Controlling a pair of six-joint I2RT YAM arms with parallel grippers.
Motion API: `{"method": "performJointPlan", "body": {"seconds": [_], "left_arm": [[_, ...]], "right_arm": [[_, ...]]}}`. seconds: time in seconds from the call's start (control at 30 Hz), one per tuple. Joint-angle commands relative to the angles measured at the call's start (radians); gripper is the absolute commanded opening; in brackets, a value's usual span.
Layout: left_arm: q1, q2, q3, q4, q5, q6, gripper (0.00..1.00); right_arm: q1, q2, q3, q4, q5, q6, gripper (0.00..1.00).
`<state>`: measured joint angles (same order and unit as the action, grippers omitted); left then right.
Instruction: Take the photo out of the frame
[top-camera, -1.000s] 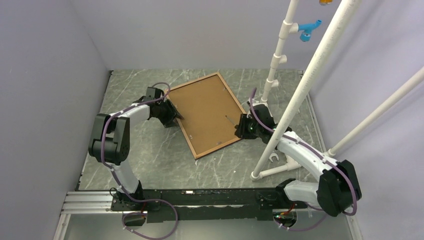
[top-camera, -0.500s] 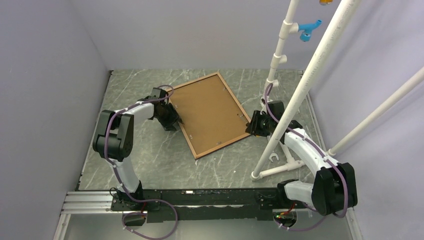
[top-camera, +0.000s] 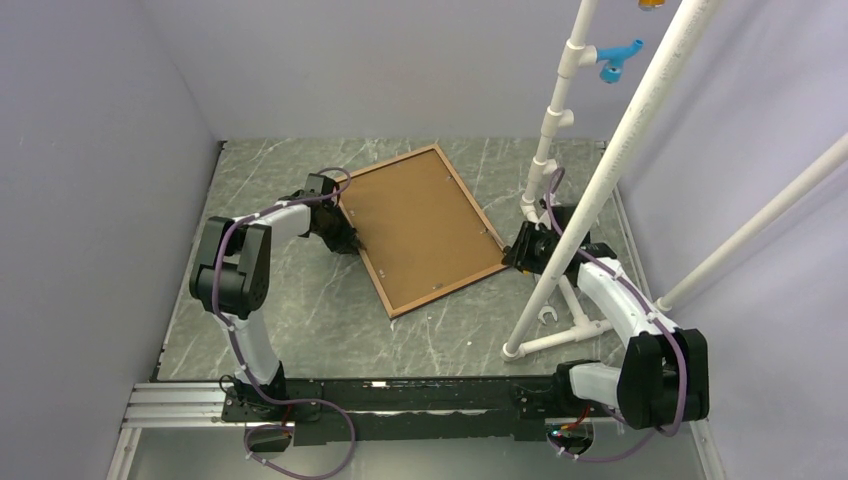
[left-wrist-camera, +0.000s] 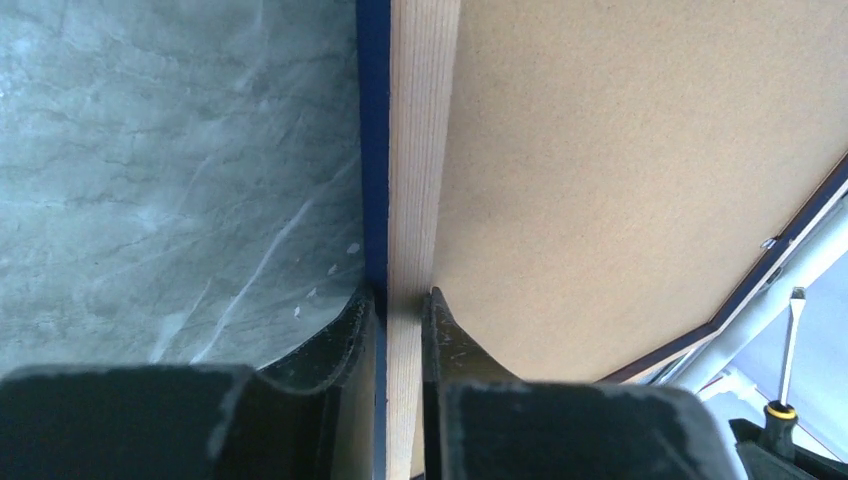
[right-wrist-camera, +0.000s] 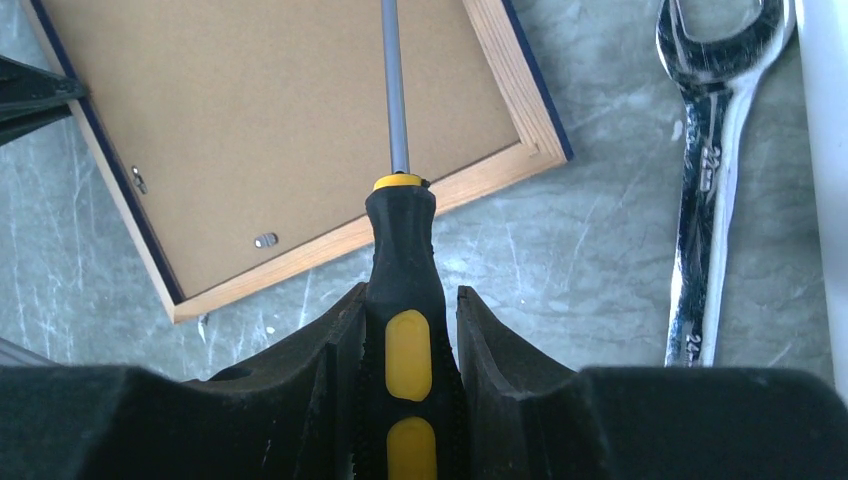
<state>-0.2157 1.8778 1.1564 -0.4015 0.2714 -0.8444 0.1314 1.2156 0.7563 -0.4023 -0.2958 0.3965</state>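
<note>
Frame (left-wrist-camera: 412, 150) lies face down and skewed at the far middle of the table (top-camera: 300, 300). Photo (top-camera: 420, 225) is still inside, brown back up. Left gripper (left-wrist-camera: 400, 300) is clamped on the frame's left rail. Right gripper (right-wrist-camera: 405, 300) is clamped on a screwdriver (right-wrist-camera: 400, 240) by the frame's right corner. Wrench (right-wrist-camera: 705, 180) lies beside it.

The top view looks steeply down from behind the arm bases over the whole tabletop (top-camera: 300, 300). The left wrist view sits very near, sighting past the left claw (left-wrist-camera: 400, 300) along the frame (left-wrist-camera: 412, 150) rim. The right wrist view looks down past the right claw (right-wrist-camera: 405, 300) and screwdriver (right-wrist-camera: 400, 250) from farther off. All three share the frame.
</note>
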Motion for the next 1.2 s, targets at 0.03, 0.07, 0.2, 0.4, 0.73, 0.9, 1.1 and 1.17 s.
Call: {"method": "performJointPlan", "body": {"seconds": [0.03, 0.07, 0.2, 0.4, 0.73, 0.9, 1.1, 1.17], "left_arm": [[-0.001, 0.031, -0.028, 0.010, -0.087, 0.045, 0.06], [-0.002, 0.031, -0.027, 0.008, -0.088, 0.046, 0.04], [-0.001, 0.038, -0.024, 0.002, -0.082, 0.049, 0.00], [-0.002, 0.045, -0.023, 0.000, -0.071, 0.050, 0.00], [-0.021, 0.086, 0.060, -0.094, -0.115, 0.139, 0.00], [-0.046, 0.086, 0.087, -0.115, -0.161, 0.179, 0.00], [-0.063, 0.107, 0.109, -0.123, -0.179, 0.214, 0.00], [-0.067, 0.110, 0.111, -0.121, -0.177, 0.224, 0.00]], "right_arm": [[-0.047, -0.022, -0.053, 0.056, -0.067, 0.018, 0.00], [-0.052, -0.023, -0.065, 0.068, -0.073, 0.026, 0.00], [-0.060, -0.012, -0.086, 0.096, -0.107, 0.047, 0.00], [-0.073, 0.019, -0.115, 0.141, -0.093, 0.056, 0.00], [-0.080, 0.134, -0.077, 0.197, -0.118, 0.035, 0.00], [-0.079, 0.193, -0.052, 0.206, -0.143, 0.008, 0.00], [-0.074, 0.233, -0.033, 0.223, -0.147, -0.009, 0.00], [-0.068, 0.254, -0.021, 0.227, -0.146, -0.018, 0.00]]}}
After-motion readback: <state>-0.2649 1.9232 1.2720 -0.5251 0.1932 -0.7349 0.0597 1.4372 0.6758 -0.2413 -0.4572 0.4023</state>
